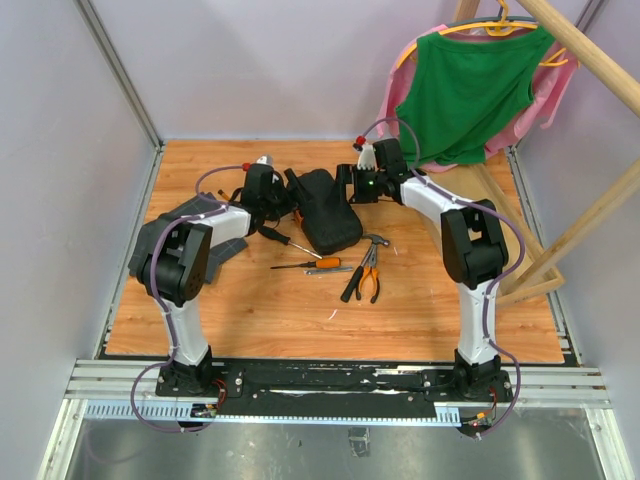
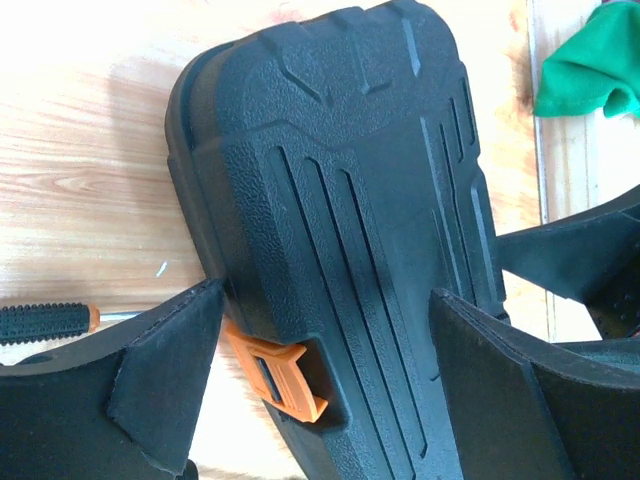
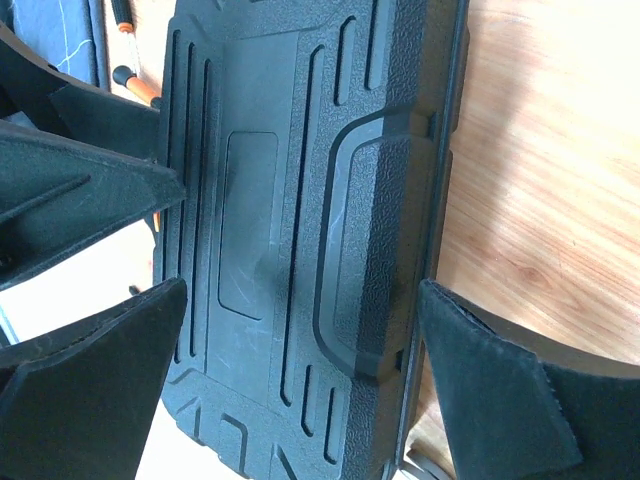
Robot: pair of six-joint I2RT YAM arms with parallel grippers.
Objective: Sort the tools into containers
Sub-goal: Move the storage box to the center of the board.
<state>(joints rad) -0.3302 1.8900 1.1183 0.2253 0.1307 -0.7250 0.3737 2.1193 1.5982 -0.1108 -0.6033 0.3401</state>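
2 grippers close in on the same thing. The left gripper has its jaws spread wide, 1 finger on each side of the shut black tool case, at the long side that carries the orange latch. Its nearer finger sits just beside that latch, but I cannot tell whether either pad presses the shell. The right gripper also stands wide apart, straddling the ribbed lid from the opposite side, and contact there is equally unclear.

From above, the case lies flat on the wooden table between the 2 wrists, toward the far middle of the board. Just outside it, on the side nearer the arms' bases, lie the loose tools. There is a black-handled hammer, with the orange-black pliers right against it, and thin screwdrivers to their left. All of them are outside the case. A dark grey cloth lies under the left arm. At the far right a green garment hangs from a hanger.
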